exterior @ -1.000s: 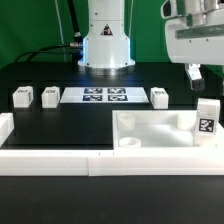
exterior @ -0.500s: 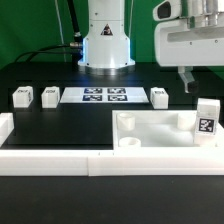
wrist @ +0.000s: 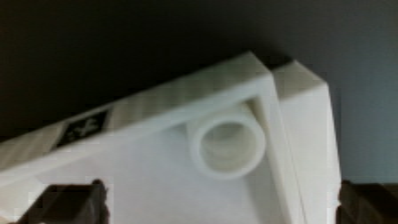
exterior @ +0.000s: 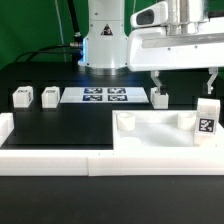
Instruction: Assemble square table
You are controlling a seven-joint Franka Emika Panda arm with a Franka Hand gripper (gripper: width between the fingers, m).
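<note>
White slab: the square table's top, ribs up on the black bench, on the near side at the exterior view's right, against the border wall.
Leg blocks: first leg block and second leg block lie far left. The third leg block lies just right of the marker board. The fourth leg block stands upright at the slab's right edge; whether it touches, cannot tell.
Jaws: released, spread wide, grasping nothing, hanging above the slab's far side.
Step in hand: approach to the third leg block, by my reading; no leg is fitted yet.
Next move: likely a descent that straddles the third leg block before clenching.
Wrist view alone: the round corner socket up close, the slab's tag, and a fingertip clear of the plastic.
Exterior view alone: all four legs, the marker board, and the gap between jaws and slab.
</note>
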